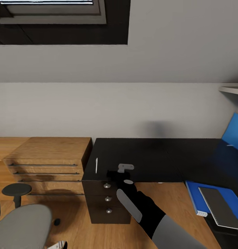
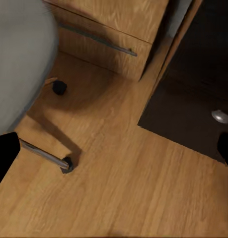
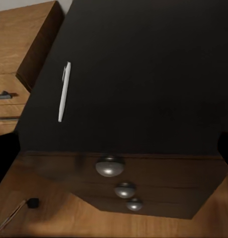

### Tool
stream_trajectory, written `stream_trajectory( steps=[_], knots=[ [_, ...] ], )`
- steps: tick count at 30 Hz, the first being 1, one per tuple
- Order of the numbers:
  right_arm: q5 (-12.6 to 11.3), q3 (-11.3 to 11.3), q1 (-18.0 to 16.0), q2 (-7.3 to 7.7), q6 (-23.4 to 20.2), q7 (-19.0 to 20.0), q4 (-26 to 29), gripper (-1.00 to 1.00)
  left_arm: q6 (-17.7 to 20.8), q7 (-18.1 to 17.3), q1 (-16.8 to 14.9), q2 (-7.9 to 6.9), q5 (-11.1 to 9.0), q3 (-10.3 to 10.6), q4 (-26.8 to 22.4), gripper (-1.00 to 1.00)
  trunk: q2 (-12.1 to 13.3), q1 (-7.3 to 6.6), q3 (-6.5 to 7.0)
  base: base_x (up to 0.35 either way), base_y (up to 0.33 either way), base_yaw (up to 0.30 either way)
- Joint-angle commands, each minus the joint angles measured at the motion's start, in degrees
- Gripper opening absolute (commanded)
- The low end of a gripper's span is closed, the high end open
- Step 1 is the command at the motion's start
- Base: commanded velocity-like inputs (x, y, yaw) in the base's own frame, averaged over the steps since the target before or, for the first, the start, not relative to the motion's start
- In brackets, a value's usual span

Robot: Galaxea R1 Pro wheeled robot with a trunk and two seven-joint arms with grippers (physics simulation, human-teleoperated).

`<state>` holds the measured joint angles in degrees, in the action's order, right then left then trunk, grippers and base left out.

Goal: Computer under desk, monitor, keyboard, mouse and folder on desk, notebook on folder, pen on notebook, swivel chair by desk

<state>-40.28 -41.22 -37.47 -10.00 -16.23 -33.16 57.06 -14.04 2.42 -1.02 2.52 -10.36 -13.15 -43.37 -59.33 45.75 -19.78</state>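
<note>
Head view shows the pen (image 1: 96, 165) lying flat on the counter (image 1: 150, 155) near its left edge, above the drawers. Our right gripper (image 1: 121, 172) hovers beside it, jaws wide. We judge it light, stiff, slippery; pinch mid-shaft.

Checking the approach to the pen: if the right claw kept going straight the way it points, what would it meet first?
Probably the desk: its glossy black top near the drawer-side edge, with the pen off to one side. Depth is unclear.

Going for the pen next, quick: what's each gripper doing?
Left gripper: open, empty, over the floor beside the swivel chair.
Right gripper: open, empty, at the desk edge near the pen.
</note>
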Motion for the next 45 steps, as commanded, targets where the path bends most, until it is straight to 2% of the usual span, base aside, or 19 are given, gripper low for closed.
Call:
stream_trajectory(
  steps=[1, 2, 3, 4, 6, 7, 9, 11, 16, 18, 19, 21, 22, 23, 26, 29, 36, 40, 45],
  knots=[
    [-0.2, 0.0, -0.1, 0.00, -0.2, -0.4, 0.1, 1.00, 0.7, 0.0, 0.2, 0.29, -0.4, 0.0, -4.1, 1.00, 0.0, 0.00, -0.14, 0.000, 0.000, 0.188],
    [-0.2, 0.0, -0.1, 0.00, -0.2, -0.4, 0.1, 1.00, 2.6, 0.0, 0.7, 0.42, -0.4, 0.0, -7.9, 1.00, 0.0, 0.00, -0.21, 0.000, 0.000, 0.186],
    [-0.2, 0.0, -0.1, 0.00, -0.2, -0.4, 0.1, 1.00, 12.4, 0.0, 2.3, 0.55, -0.7, -0.1, -18.0, 1.00, 0.0, 0.00, -0.28, 0.000, 0.000, 0.185],
    [-0.2, 0.0, -0.1, 0.00, -0.2, -0.4, 0.1, 1.00, 16.0, 0.0, 2.7, 0.57, -1.0, -0.1, -20.9, 1.00, 0.0, 0.00, -0.35, 0.000, 0.000, 0.184],
    [-0.1, 0.0, -0.1, 0.00, -0.2, -0.4, 0.1, 1.00, 31.6, 0.0, 3.9, 0.47, -4.0, -0.6, -31.8, 1.00, 0.0, 0.00, -0.48, 0.000, 0.000, 0.178],
    [-0.1, 0.1, -0.1, 0.00, -0.2, -0.3, 0.1, 1.00, 41.8, 0.0, 4.3, 0.34, -7.3, -2.0, -37.9, 1.00, 0.0, 0.00, -0.52, 0.000, 0.000, 0.096],
    [-0.1, 0.2, -0.1, 0.00, -0.2, -0.3, 0.1, 1.00, 50.3, 0.0, 4.5, 0.09, -10.9, -4.2, -43.1, 1.00, 0.0, 0.00, -0.55, 0.000, 0.000, 0.050],
    [-0.1, 0.2, -0.1, 0.00, -0.2, -0.1, 0.1, 1.00, 54.7, 0.0, 4.7, -0.19, -13.2, -5.4, -46.6, 1.00, 0.0, 0.00, -0.57, 0.000, 0.000, 0.022],
    [-0.1, -0.7, -0.1, 0.00, -0.9, -0.4, -0.3, 1.00, 56.3, 0.0, 4.7, -0.06, -14.3, -6.1, -48.0, 1.00, 0.0, 0.00, -0.58, 0.000, 0.000, 0.005],
    [-0.1, -1.1, -0.4, 0.00, -3.2, -0.6, -2.1, 1.00, 56.3, -0.1, 4.8, -0.16, -14.3, -6.3, -48.0, 1.00, 0.0, 0.00, -0.58, 0.000, 0.000, 0.001],
    [-0.4, -0.5, -9.7, 0.00, -8.5, -0.7, -11.7, 1.00, 56.2, -0.3, 4.8, -0.16, -14.3, -7.2, -48.0, 1.00, 0.0, 0.00, -0.58, 0.000, 0.000, 0.000],
    [-0.8, -0.1, -16.3, 0.00, -9.3, -0.6, -19.4, 1.00, 56.2, -0.2, 4.8, -0.11, -14.2, -7.4, -47.9, 1.00, 0.0, 0.00, -0.58, 0.000, 0.000, 0.000],
    [-1.1, -0.1, -17.5, 0.00, -9.4, -0.6, -21.3, 1.00, 56.2, -0.2, 4.8, -0.08, -14.2, -7.4, -47.8, 1.00, 0.0, 0.00, -0.58, 0.000, 0.000, 0.000],
    [-4.4, 0.2, -22.2, 0.00, -9.7, 0.6, -28.1, 1.00, 56.1, -0.2, 4.8, 0.04, -14.1, -7.3, -46.6, 1.00, 0.0, 0.00, -0.58, 0.000, 0.000, 0.000],
    [-5.6, 0.2, -22.0, 0.00, -8.9, 7.1, -29.2, 1.00, 56.0, -0.2, 4.8, 0.11, -14.2, -7.3, -45.2, 1.00, 0.0, 0.00, -0.58, 0.000, 0.000, 0.000],
    [-5.6, 0.2, -21.0, 0.00, -8.4, 9.0, -29.3, 1.00, 56.0, -0.2, 4.8, 0.11, -14.2, -7.2, -44.6, 1.00, 0.0, 0.00, -0.60, 0.000, 0.000, 0.017],
    [-5.4, -0.2, -20.0, 0.00, -8.1, 9.8, -29.6, 1.00, 55.6, -0.1, 4.8, 0.16, -14.1, -6.6, -43.0, 1.00, 0.0, 0.00, -0.94, 0.000, 0.000, 0.151],
    [-5.3, -0.1, -19.5, 0.00, -8.1, 9.9, -29.6, 1.00, 53.1, -0.1, 4.8, 0.13, -14.0, -4.8, -41.6, 1.00, 0.0, 0.00, -1.19, 0.000, 0.000, 0.201],
    [-5.3, -0.1, -19.4, 0.00, -8.1, 10.0, -29.7, 1.00, 51.2, -0.1, 4.8, 0.12, -14.0, -4.3, -41.3, 1.00, 0.0, 0.00, -1.50, 0.000, 0.000, 0.205]
  ],
)
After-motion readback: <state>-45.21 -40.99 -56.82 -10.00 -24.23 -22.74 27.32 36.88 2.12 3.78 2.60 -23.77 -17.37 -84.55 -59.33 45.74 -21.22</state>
